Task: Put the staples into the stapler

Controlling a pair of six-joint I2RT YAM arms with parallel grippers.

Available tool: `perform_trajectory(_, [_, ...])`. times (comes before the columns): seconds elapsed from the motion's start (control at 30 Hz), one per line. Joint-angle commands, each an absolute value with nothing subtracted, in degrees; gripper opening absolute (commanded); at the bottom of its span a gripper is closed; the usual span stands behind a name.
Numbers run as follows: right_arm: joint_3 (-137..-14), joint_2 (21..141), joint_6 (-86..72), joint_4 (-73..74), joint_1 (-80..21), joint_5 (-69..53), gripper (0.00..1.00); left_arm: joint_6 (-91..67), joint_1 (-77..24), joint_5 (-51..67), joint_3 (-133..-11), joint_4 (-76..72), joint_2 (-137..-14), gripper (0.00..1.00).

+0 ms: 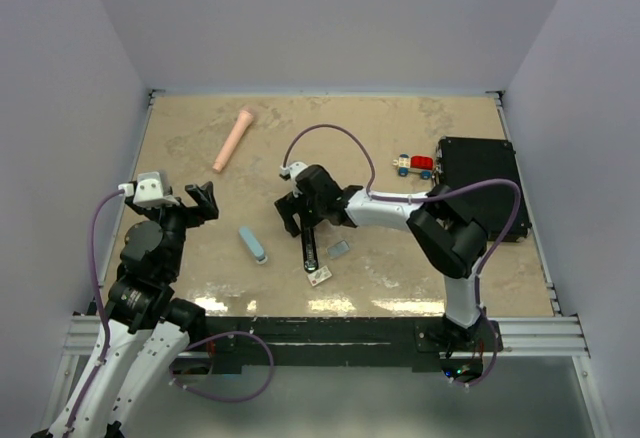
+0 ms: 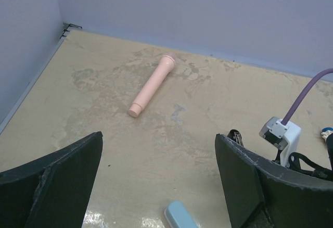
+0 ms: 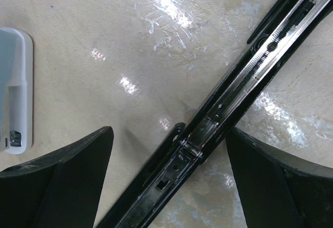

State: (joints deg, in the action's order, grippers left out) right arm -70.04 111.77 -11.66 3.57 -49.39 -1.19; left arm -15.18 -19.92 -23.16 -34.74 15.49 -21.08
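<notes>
- Presently the right hand (image 3: 169, 134) hovers with its fingers spread wide and clamped on nothing. It straddles the opened black stapler (image 3: 244, 74).
- The stapler's bared channel runs from lower left to upper right in the wrist view.
- In the overhead view, the white box (image 1: 320, 276) of staples lies at the stapler's lower end, with the grey-blue tray (image 1: 340, 249) just right of it. Both sit below-right of this hand, which I judge the nearer one.
- The left hand (image 2: 158, 136), likewise spread and empty, is well apart at frame left.
</notes>
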Motion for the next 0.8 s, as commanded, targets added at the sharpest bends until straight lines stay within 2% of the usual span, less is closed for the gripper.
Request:
perform_trajectory(0.0, [-71.72, 106.01, -9.49, 6.50, -49.31, 1.04, 0.93, -14.15, -19.51, -22.85, -34.10, 13.53, -20.65, 0.93])
perform_trajectory(0.1, [-69.70, 100.21, -10.28, 9.22, -49.22, 4.13, 0.92, -14.15, -19.51, -22.85, -34.10, 13.45, -20.39, 0.93])
perform_trajectory(0.17, [-68.30, 96.35, -11.16, 12.54, -49.31, 6.31, 0.87, -14.15, -19.51, -22.76, -34.10, 13.45, -20.30, 0.93])
perform_trajectory(0.33, [-64.69, 90.27, -13.88, 18.62, -49.31, 8.96, 0.68, -14.15, -19.60, -22.59, -34.10, 13.36, -20.48, 0.93])
perform_trajectory(0.53, [-61.79, 88.77, -17.75, 24.69, -50.18, 10.72, 0.46, -14.15, -19.42, -22.59, -34.10, 13.18, -20.57, 0.93])
perform_trajectory(0.77, [-59.86, 90.17, -19.95, 27.25, -51.94, 10.46, 0.34, -14.24, -19.34, -22.50, -34.10, 13.27, -20.48, 0.93])
